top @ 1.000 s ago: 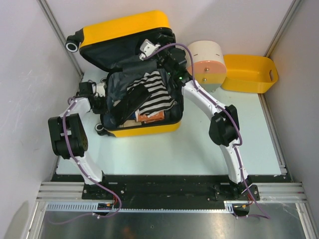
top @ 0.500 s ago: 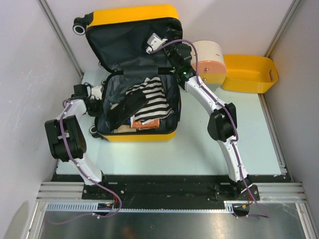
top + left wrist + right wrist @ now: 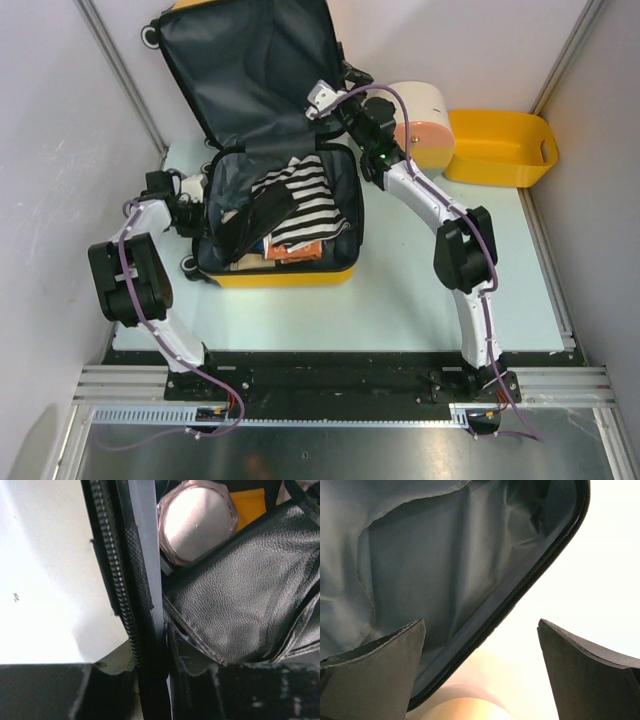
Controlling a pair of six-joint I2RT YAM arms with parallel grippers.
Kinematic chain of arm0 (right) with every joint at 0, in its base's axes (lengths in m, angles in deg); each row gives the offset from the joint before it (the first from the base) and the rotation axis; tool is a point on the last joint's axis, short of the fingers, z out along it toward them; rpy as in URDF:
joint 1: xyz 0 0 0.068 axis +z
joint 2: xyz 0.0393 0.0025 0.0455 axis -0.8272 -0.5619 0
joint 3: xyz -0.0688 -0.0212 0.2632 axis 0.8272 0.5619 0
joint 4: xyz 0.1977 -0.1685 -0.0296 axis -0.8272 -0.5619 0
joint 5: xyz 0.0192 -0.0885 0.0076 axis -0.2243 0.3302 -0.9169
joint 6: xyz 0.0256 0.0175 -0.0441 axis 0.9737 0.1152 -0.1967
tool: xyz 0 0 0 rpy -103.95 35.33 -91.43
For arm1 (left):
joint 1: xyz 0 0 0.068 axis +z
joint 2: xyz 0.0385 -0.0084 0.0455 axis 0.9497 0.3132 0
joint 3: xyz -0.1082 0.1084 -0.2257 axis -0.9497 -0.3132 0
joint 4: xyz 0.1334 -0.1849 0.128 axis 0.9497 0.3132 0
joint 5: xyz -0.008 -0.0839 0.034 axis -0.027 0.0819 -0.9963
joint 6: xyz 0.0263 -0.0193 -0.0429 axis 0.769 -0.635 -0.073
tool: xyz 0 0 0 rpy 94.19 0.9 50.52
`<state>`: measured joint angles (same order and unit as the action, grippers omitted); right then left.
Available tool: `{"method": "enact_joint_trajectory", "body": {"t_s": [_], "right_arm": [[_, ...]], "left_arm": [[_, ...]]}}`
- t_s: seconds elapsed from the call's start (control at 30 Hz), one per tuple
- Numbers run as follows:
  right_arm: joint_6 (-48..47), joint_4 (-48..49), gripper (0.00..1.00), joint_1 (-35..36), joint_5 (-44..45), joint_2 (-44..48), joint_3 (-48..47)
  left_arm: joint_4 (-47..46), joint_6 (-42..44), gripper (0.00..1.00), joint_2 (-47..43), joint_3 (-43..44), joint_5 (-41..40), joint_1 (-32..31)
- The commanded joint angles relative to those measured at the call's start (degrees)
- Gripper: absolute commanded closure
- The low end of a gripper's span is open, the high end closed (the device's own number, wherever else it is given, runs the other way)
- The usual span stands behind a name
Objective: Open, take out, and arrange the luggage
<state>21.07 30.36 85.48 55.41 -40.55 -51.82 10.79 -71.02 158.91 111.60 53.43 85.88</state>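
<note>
The yellow luggage [image 3: 290, 275] lies open on the table, its dark grey lined lid [image 3: 250, 70] standing up against the back wall. A striped garment [image 3: 305, 195] and a black leather item [image 3: 250, 215] lie inside. My left gripper [image 3: 193, 212] is shut on the luggage's left rim; the left wrist view shows the zip edge [image 3: 115, 580] running between my left gripper's [image 3: 167, 680] fingers. My right gripper [image 3: 330, 95] is open at the lid's right edge. In the right wrist view the lid's rim [image 3: 520, 600] crosses between the spread fingers of my right gripper [image 3: 482, 665].
A cream-and-pink drum box [image 3: 425, 120] stands just right of the luggage and behind the right arm. A yellow basket [image 3: 500, 148] sits at the back right corner. Walls close in on the left, back and right.
The lid has swung up and back from half open to upright, with my right gripper following its right edge. The left gripper has stayed on the left rim.
</note>
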Motion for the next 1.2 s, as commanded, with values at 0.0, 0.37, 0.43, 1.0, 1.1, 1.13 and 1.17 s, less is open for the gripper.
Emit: {"method": "enact_joint_trajectory", "body": {"t_s": [0.0,0.37,0.43,1.0,1.1,1.13,1.17], "right_arm": [[3.6,1.7,0.0,1.5,-1.8,9.5,3.7],[13.2,-19.3,0.01,0.8,-3.6,26.1,17.7],[15.9,-23.0,0.01,0.4,-4.5,29.5,19.6],[34.2,-48.6,0.07,-8.1,-10.8,45.8,35.2],[34.5,-49.7,0.07,-8.3,-11.0,47.6,37.5],[34.5,-50.4,0.07,-8.2,-11.0,48.0,38.1],[34.5,-50.7,0.07,-8.3,-10.9,48.3,38.3]], "left_arm": [[7.5,1.9,0.73,-4.3,2.2,4.0,1.4],[7.3,0.9,0.0,-11.4,9.4,13.2,6.6],[7.2,2.0,0.0,-13.8,10.9,15.1,7.0],[7.0,23.8,0.01,-15.3,6.6,16.4,-12.6],[7.0,26.1,0.02,-11.3,7.5,13.5,-16.3],[7.0,26.4,0.02,-9.8,8.7,11.9,-16.9],[6.8,26.5,0.02,-8.7,9.4,11.5,-17.9]]}}
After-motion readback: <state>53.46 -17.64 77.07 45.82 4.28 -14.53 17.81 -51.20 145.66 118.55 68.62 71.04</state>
